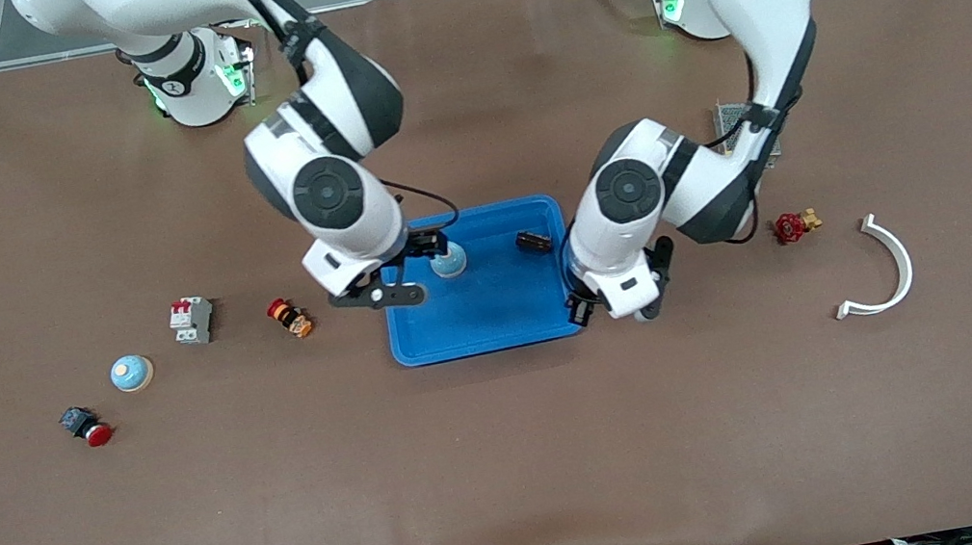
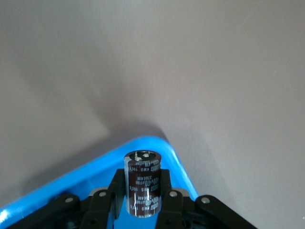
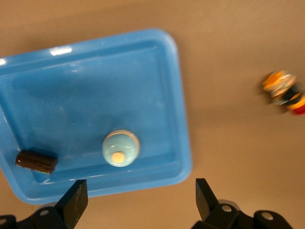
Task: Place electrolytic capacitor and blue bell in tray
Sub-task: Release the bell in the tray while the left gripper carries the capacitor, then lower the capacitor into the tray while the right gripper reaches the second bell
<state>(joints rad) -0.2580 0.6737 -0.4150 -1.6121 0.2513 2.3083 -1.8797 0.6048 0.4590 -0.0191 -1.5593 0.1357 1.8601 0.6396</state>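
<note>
Tray (image 1: 494, 325) sits mid-counter with the blue bell (image 1: 448, 262) in it, plus a second capacitor (image 1: 533, 242) lying on its side by the rim toward the left arm's end. Left end effector (image 1: 582, 308) is clamped tight on the electrolytic capacitor (image 2: 142, 183), holding it upright over the tray's corner at that same end. Right end effector (image 3: 138, 200) hovers spread wide and empty over the tray's rim at the right arm's end, just beside the bell.

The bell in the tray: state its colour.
The bell is pale blue with a small yellowish button on top, clearest in the right wrist view.
</note>
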